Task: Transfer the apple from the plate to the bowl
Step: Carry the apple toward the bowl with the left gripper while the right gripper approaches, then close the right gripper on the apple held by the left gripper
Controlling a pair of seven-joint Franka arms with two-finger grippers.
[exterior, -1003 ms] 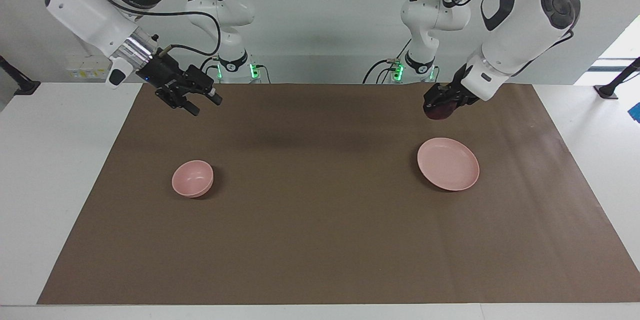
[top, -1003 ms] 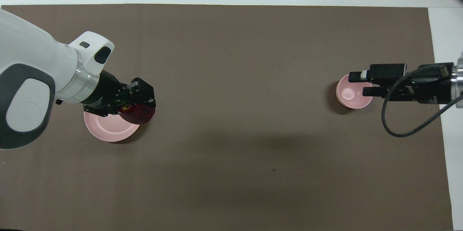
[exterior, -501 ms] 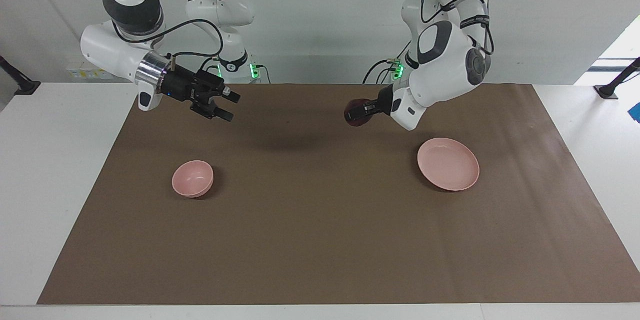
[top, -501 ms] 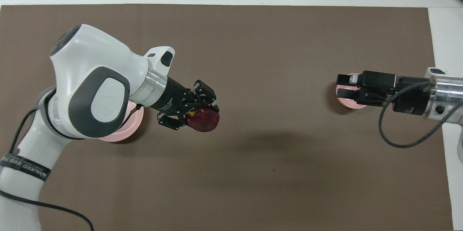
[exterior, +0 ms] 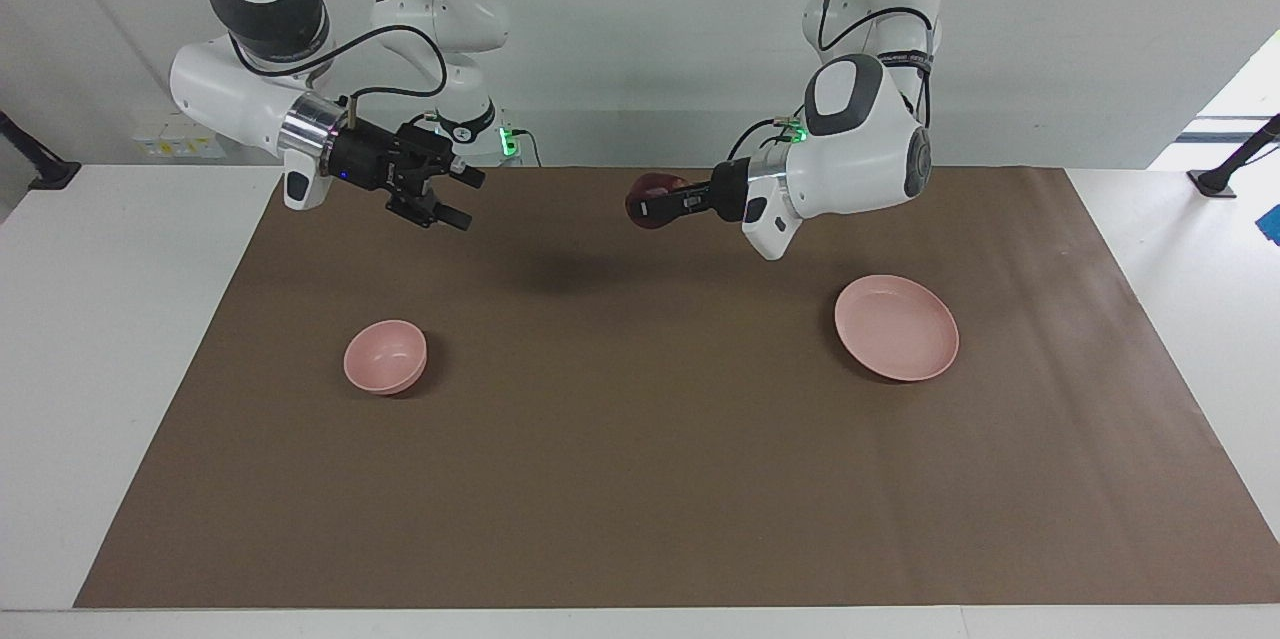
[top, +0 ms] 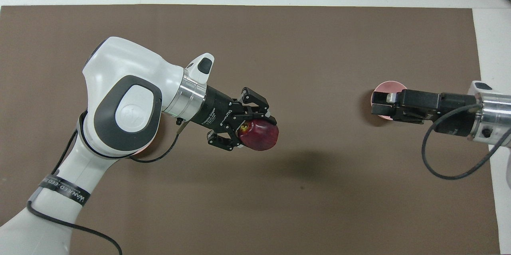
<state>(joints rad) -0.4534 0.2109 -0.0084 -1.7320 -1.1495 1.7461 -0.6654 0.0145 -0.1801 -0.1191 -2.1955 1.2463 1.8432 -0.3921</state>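
Apple held in the air between plate and bowl.
The apple (exterior: 648, 199) sat clamped in the left gripper (exterior: 662, 203) over the brown mat (exterior: 640, 479); the plate (exterior: 897, 328) and the bowl (exterior: 385, 356) held nothing, and the right gripper (exterior: 452, 197) hung nearby over the mat, fingers apart.

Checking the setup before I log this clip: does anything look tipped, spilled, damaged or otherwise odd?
Nothing stands out. The left tool holds the apple in the air over the brown mat. The plate lies flat, the bowl sits upright, and the right tool hangs open above the mat.
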